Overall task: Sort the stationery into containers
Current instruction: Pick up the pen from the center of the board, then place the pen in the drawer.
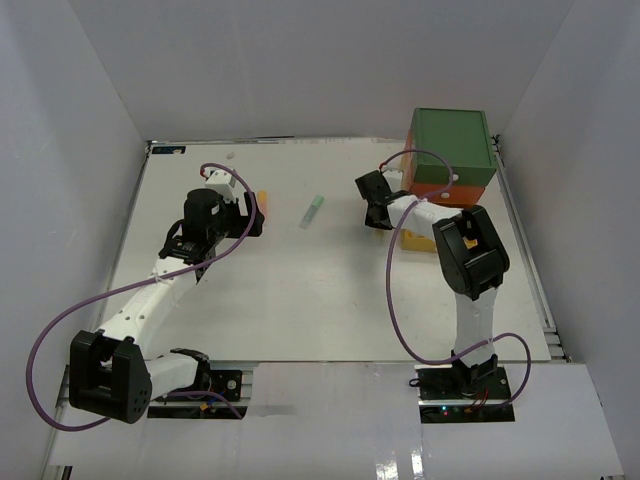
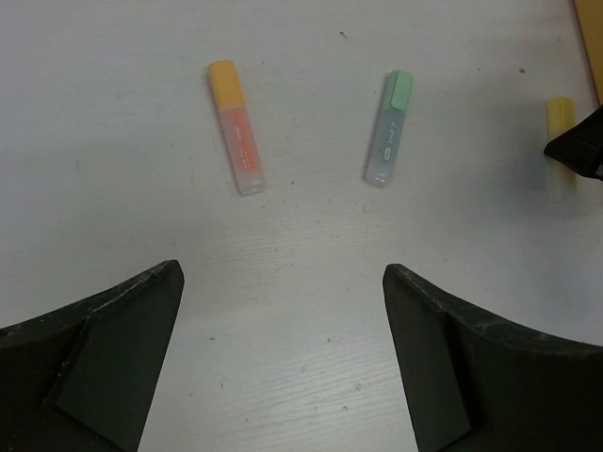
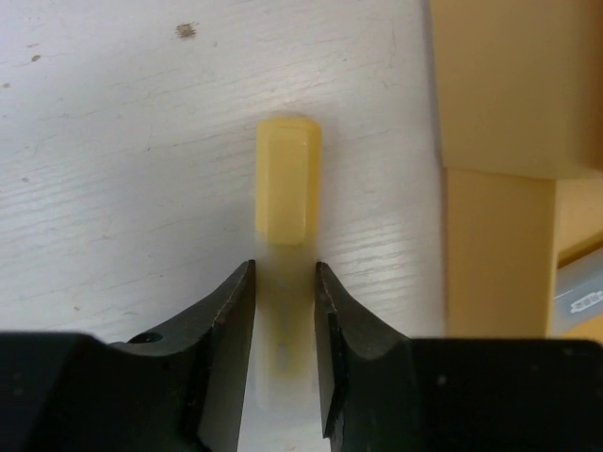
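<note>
The yellow highlighter [image 3: 287, 179], flat on the desk [image 3: 113, 141] just left of the yellow drawer [image 3: 495, 245], is being clamped by the right end effector [image 3: 283, 273], likely for lifting into it. The left end effector [image 2: 283, 273] is being held apart, orange highlighter [image 2: 236, 127] and green highlighter [image 2: 389, 127] waiting beyond.

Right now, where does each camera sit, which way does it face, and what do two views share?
Top external: above and behind, looking down on the table; left arm, right arm and drawers show.
Left wrist: on the left arm, facing down at the orange highlighter, green highlighter and yellow highlighter; the open left gripper frames the bottom.
Right wrist: low over the table, facing the yellow highlighter between the right gripper's fingers, yellow drawer alongside.
Shared: both wrist views show the yellow highlighter.
</note>
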You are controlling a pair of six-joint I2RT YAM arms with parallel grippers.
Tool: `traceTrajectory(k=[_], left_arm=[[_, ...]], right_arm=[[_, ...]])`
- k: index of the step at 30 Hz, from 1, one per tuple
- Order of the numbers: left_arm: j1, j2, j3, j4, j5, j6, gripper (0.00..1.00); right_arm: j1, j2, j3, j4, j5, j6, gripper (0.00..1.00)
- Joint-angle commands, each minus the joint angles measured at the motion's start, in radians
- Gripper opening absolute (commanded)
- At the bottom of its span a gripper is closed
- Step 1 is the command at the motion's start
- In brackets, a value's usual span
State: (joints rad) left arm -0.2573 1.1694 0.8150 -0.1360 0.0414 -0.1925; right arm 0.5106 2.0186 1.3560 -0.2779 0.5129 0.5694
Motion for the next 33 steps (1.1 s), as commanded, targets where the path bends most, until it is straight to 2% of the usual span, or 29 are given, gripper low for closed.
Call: traceTrajectory(k=[1, 5, 7, 16, 20, 23, 27, 33], left_arm=[[-0.002, -0.030, 0.038, -0.004, 0.003, -0.004, 0.98], [-0.002, -0.028, 0.036, -0.005, 0.002, -0.004, 0.98], [-0.002, -0.028, 0.036, -0.005, 0.002, -0.004, 0.98], [-0.002, -0.027, 0.036, -0.002, 0.005, -0.005, 0.98], [-0.002, -0.027, 0.035, -0.002, 0.003, -0.005, 0.98], [-0.002, -0.024, 0.035, -0.004, 0.003, -0.007, 0.98], [-0.002, -0.022, 0.035, -0.004, 0.005, -0.010, 0.98], [-0.002, -0.020, 0.035, -0.004, 0.003, -0.012, 0.98]], right_arm=[[0.023, -0.006, -0.005, 0.025, -0.007, 0.006, 0.31], [0.032, -0.023, -0.012, 0.022, -0.020, 0.006, 0.14], [0.042, -0.052, -0.035, 0.031, -0.019, 0.004, 0.11], [0.029, -0.420, -0.303, 0.160, 0.007, 0.105, 0.08], [-0.029, -0.593, -0.426, 0.221, -0.022, 0.176, 0.08], [-0.125, -0.688, -0.541, 0.266, -0.040, 0.239, 0.08], [-0.234, -0.762, -0.610, 0.328, -0.060, 0.316, 0.09], [-0.349, -0.752, -0.620, 0.367, -0.074, 0.443, 0.10]])
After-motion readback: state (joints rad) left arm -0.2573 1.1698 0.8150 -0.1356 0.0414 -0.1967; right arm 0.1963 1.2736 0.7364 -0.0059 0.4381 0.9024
